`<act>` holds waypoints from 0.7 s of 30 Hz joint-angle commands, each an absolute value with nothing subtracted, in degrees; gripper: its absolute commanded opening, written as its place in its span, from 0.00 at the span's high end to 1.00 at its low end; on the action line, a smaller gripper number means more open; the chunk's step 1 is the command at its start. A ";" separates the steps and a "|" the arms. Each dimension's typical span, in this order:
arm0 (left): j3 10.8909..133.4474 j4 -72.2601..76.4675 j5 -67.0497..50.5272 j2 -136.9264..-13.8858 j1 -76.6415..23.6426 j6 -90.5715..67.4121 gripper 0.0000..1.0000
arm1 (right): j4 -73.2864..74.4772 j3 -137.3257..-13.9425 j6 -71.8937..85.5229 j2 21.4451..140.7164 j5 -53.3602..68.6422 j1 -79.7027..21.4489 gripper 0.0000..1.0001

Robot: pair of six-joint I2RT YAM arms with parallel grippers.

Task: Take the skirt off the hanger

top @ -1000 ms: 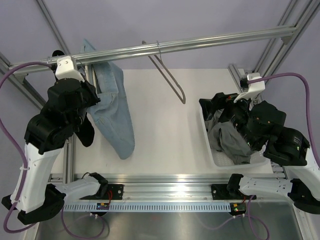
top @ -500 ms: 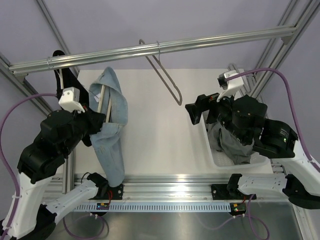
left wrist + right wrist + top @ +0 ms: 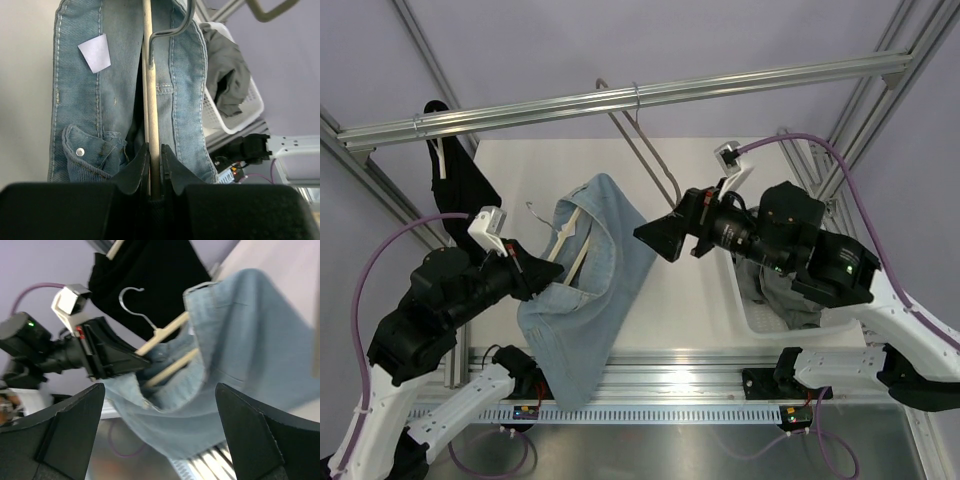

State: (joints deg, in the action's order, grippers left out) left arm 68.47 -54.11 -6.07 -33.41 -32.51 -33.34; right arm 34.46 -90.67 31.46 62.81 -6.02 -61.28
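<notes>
The dark grey skirt [image 3: 782,292] lies crumpled in the white basket [image 3: 748,312] at the right, partly under my right arm; the left wrist view shows the skirt [image 3: 227,75] too. The grey-taupe hanger [image 3: 651,160] hangs bare on the rail. My left gripper [image 3: 545,272] is shut on the bar of a cream hanger [image 3: 150,90] carrying a light blue denim skirt, held over the table's front left. My right gripper [image 3: 655,238] is open, pointing left at the denim skirt with nothing between its fingers.
A black garment [image 3: 465,185] hangs on another pale hanger at the rail's far left. The metal rail [image 3: 740,82] crosses the back. The basket's wall [image 3: 250,105] stands at the table's right edge.
My left arm has taken the denim skirt on its cream hanger off the rail and swung it toward the table's middle. My right gripper left the basket, moved left and opened a little wider.
</notes>
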 commanded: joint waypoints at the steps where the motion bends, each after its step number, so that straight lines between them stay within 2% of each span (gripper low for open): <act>1: 68.64 -41.40 -12.29 -31.47 -32.52 -35.15 1.00 | 24.79 -90.70 42.44 67.05 2.35 -61.08 0.01; 3: 68.38 -40.35 -13.01 -30.94 -32.52 -35.51 1.00 | 24.52 -92.28 46.83 70.29 2.72 -61.08 0.02; 4: 68.29 -40.34 -13.18 -30.85 -32.61 -35.51 1.00 | 24.00 -92.37 48.41 71.01 2.99 -61.08 0.08; 7: 68.38 -40.17 -13.80 -30.85 -32.52 -35.24 1.00 | 20.31 -92.20 52.37 73.73 2.64 -62.66 0.15; 15: 69.17 -40.43 -13.62 -30.85 -32.61 -35.16 1.00 | 23.64 -99.93 53.70 82.26 -12.38 -72.94 0.29; 17: 69.69 -40.78 -13.45 -30.67 -32.52 -34.98 1.00 | 22.25 -98.45 55.01 82.27 -13.79 -73.21 0.35; 21: 69.78 -40.87 -13.97 -29.80 -32.52 -34.89 1.00 | 22.67 -98.00 56.16 83.14 -15.29 -73.65 0.38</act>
